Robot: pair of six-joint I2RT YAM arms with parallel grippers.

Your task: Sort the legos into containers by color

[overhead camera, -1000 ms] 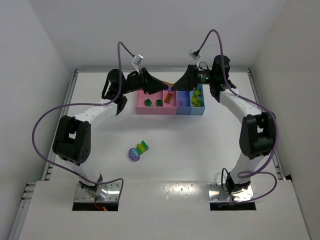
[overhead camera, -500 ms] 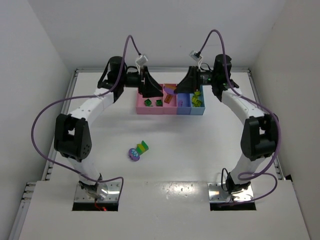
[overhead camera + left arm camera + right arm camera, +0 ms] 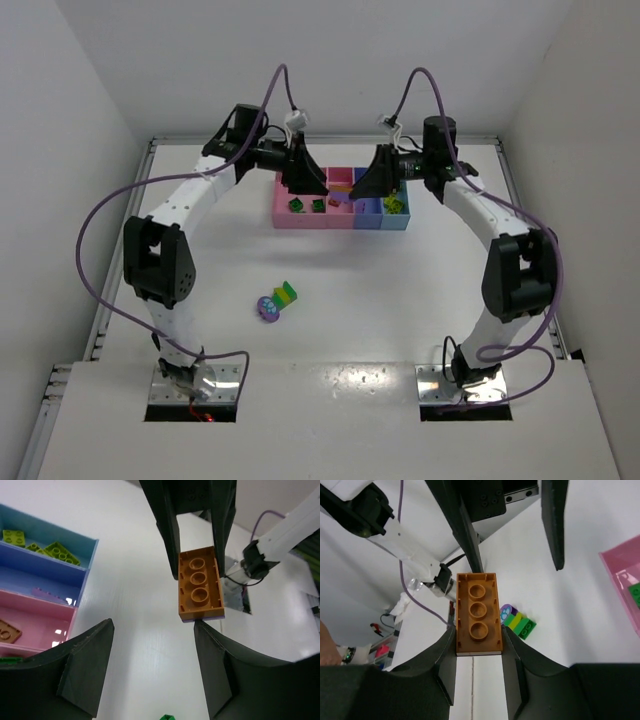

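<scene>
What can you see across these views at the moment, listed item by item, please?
tray: one, pink, purple-blue and light blue compartments, far middle of the table
green bricks: two, green, tray's pink part
orange plate: one, orange, pink compartment beside the purple-blue one
purple piece: one, purple, purple-blue compartment
yellow-green bricks: about three, light blue compartment
orange brick: one, orange, clamped in the right tool
round purple piece: one, purple, on the table nearer the arms
yellow and green bricks: small cluster, beside the round piece
cables: two, purple, looping along the arms
left tool: one, black, open, empty, facing the held brick
right tool: one, black, shut on the orange brick
</scene>
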